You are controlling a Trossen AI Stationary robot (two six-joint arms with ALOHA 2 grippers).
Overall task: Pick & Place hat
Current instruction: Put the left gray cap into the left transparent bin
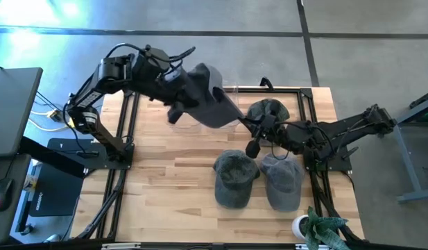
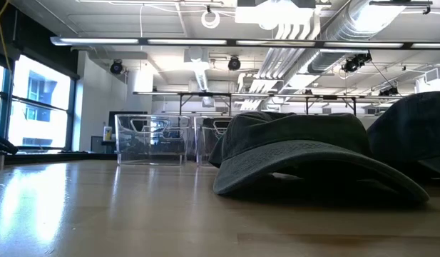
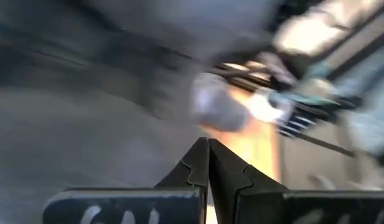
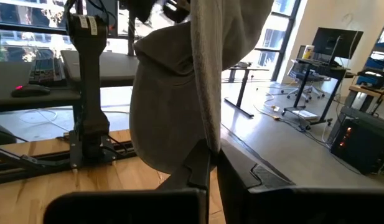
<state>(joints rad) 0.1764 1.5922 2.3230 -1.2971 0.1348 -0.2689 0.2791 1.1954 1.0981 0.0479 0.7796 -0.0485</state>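
I have the table [image 1: 172, 173] in front of me, wood-topped, with both arms reaching in over its far half. The biggest thing in play is the hat [image 1: 212, 101], a dark cap held up in the air between the two arms, above the far middle of the table and over the clear bins [image 2: 150, 139] that stand there. I read that as a hold in the air while my left gripper works at it: it is lifted high so it clears the bin walls before I lower it.

Three more caps [image 1: 236, 178] lie on the table nearer me and to the right, two side by side and one behind them, waiting their turn, I judge.

My left gripper [image 1: 179, 104] is moving at the hat's left side with no fabric between its tips; in its wrist view the fingers are pressed together. My right gripper [image 4: 213, 155] is closed on the hat's hanging edge, fabric running down between its tips. Only the right gripper is holding the soft cap.
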